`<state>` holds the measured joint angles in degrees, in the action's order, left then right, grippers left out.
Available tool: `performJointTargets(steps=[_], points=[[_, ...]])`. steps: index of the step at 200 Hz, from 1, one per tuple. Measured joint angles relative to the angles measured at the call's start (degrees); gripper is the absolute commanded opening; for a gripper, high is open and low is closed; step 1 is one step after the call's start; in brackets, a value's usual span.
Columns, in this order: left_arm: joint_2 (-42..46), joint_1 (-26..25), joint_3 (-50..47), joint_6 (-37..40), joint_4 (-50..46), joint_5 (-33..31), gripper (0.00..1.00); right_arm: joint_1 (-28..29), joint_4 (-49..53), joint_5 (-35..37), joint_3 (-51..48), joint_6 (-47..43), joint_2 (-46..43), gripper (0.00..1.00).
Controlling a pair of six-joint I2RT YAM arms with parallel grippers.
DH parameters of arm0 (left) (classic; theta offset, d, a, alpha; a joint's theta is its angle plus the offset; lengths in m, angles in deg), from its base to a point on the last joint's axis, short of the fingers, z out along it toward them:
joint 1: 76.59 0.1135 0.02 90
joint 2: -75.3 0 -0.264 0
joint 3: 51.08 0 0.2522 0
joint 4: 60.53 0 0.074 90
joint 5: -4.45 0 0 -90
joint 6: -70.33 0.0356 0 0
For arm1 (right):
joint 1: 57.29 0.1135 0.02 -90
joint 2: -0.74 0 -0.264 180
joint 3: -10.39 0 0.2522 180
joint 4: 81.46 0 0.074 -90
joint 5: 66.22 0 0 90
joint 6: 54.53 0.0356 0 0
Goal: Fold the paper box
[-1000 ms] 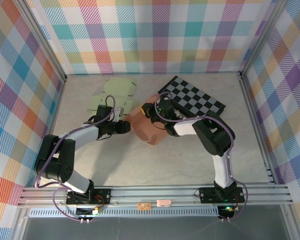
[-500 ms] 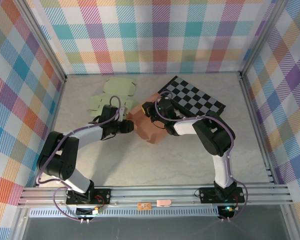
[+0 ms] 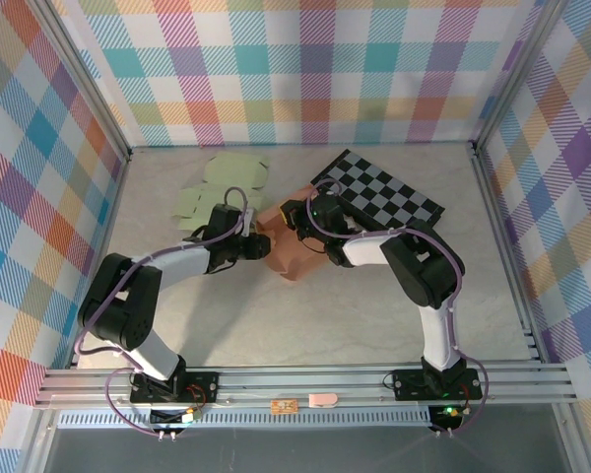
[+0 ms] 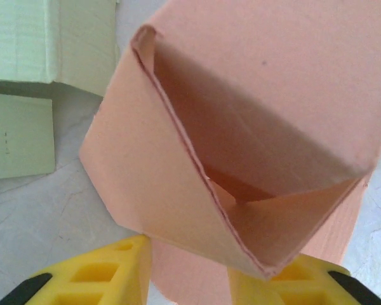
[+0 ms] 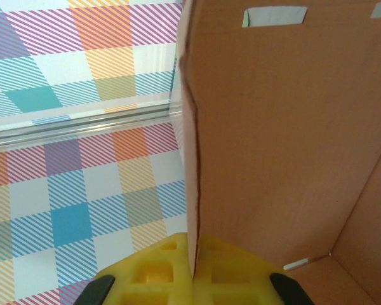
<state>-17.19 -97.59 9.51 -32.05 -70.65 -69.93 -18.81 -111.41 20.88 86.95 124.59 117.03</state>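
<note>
The salmon paper box [image 3: 295, 254] stands part-folded at mid table, between the two grippers. In the left wrist view the box [image 4: 241, 127] shows an open hollow with its panels raised. My left gripper [image 3: 263, 246] is open against the box's left side. Its yellow fingers [image 4: 108, 273] straddle a lower flap, and the box corner rests over them. My right gripper [image 3: 297, 219] is at the box's far edge. In the right wrist view this gripper [image 5: 193, 240] is shut on a thin upright wall of the box [image 5: 286, 127].
Flat pale green box blanks [image 3: 225, 185] lie just behind the left gripper, and they show again at the left of the left wrist view [image 4: 51, 38]. A black and white checkerboard [image 3: 384, 194] lies behind the right arm. Plaid walls enclose the table.
My left gripper has moved right and pressed into the box's left side. The box has been pushed together and now looks narrower and more upright. The right gripper has kept its hold.
</note>
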Motion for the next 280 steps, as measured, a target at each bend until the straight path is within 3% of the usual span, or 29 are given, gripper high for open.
performJointTargets(steps=[66,194,280], points=[[-2.27,-0.04,2.01,-0.04,1.14,-2.47,0.43,0.17,-0.50,0.98,-0.02,-1.20,0.02,0.00],[-6.08,-0.37,4.72,-2.19,2.71,-5.14,0.40,0.26,-11.58,3.17,-0.39,-1.51,5.40,0.00],[-8.31,-3.50,6.69,-7.54,3.13,-14.23,0.37,0.17,-12.35,4.44,0.87,-0.39,6.69,0.00]])
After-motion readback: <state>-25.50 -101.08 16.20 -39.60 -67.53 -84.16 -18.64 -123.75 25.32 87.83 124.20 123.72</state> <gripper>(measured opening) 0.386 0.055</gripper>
